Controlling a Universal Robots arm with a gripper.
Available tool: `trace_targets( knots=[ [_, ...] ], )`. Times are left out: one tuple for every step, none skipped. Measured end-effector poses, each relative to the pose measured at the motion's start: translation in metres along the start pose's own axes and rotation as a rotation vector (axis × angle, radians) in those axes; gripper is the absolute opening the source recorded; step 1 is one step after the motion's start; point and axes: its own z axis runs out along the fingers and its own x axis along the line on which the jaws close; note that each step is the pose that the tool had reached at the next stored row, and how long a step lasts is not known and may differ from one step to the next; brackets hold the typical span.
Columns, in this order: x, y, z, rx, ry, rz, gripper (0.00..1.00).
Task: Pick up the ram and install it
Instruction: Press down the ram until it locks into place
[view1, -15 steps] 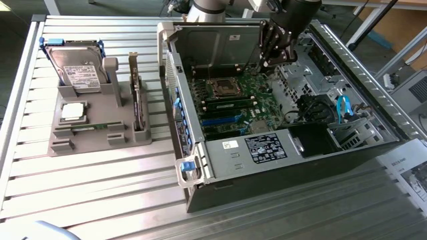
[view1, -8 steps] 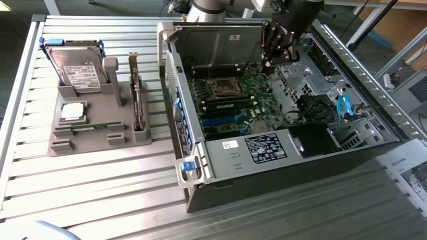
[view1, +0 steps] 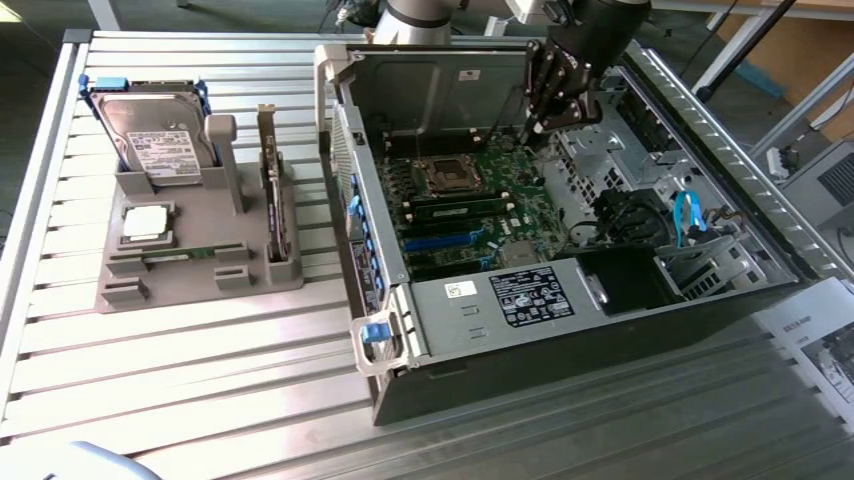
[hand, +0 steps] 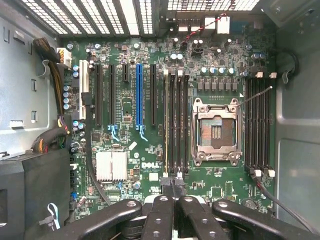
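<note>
Slatted metal tabletop (view1: 200, 380) carries a grey holder (view1: 174, 285) with a hard drive (view1: 158, 140), a silver CPU chip (view1: 144, 224) and an expansion card (view1: 275, 200), all at nine o'clock of the open computer case (view1: 454, 310). Inside the case, the ram (view1: 457, 208) (hand: 166, 125) stands on edge in a motherboard slot at six o'clock of the CPU socket (view1: 447, 177). At two o'clock of that socket the gripper (view1: 543, 126) (hand: 172, 186) hangs above the board, fingers pressed together, clear of the ram.

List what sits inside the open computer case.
A green motherboard with an empty CPU socket, black memory slots, a blue slot and a silver heatsink. The shut gripper hangs over it and covers part of its edge.
</note>
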Motion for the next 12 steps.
trace_targets(
  knots=[
    [0.0000,0.0000,0.0000,0.0000,0.0001,0.000,0.10],
    [0.0000,0.0000,0.0000,0.0000,0.0000,0.000,0.10],
    [0.0000,0.0000,0.0000,0.0000,0.0000,0.000,0.10],
    [0.0000,0.0000,0.0000,0.0000,0.0000,0.000,0.10],
    [0.0000,0.0000,0.0000,0.0000,0.0000,0.000,0.10],
    [0.0000,0.0000,0.0000,0.0000,0.0000,0.000,0.10],
    [0.0000,0.0000,0.0000,0.0000,0.0000,0.000,0.10],
    [0.0000,0.0000,0.0000,0.0000,0.0000,0.000,0.10],
    [0.0000,0.0000,0.0003,0.0000,-0.0001,0.000,0.10],
    [0.0001,0.0000,0.0011,0.0001,-0.0004,0.000,0.10],
    [0.0001,-0.0001,0.0022,0.0000,-0.0005,0.000,0.10],
    [0.0000,-0.0001,0.0034,0.0000,-0.0004,0.000,0.10]
  ],
)
